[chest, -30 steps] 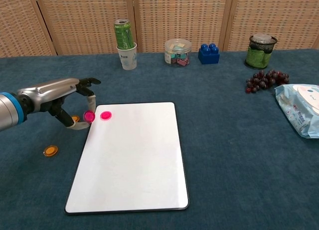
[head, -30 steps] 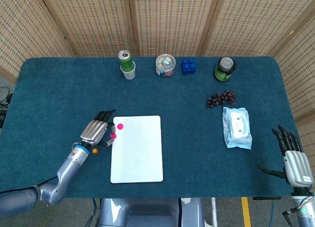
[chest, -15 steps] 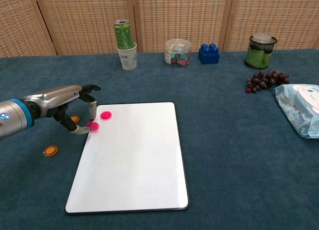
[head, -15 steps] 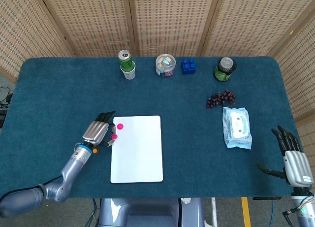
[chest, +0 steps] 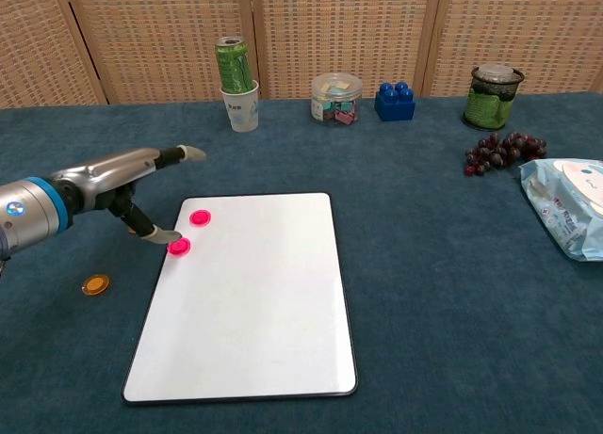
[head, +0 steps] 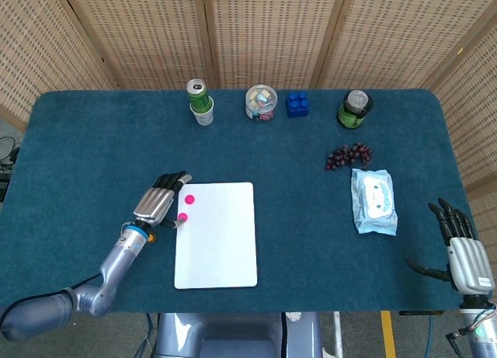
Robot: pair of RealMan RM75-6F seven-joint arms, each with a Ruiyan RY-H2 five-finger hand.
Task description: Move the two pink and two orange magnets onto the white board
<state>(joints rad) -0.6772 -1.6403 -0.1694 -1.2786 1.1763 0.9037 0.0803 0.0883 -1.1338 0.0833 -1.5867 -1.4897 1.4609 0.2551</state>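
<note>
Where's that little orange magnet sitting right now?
In the chest view the orange magnet lies on the blue cloth at the far left, off the white board, below and to the left of the left hand.

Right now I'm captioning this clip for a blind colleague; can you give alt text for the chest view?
The robot's left hand hovers open at the left edge of a flat white board on blue cloth, beside two round pink magnets lying on the board. One round orange magnet lies on the cloth to the left; a can, jars, toy block, grapes and wipes line the back and right.
</note>
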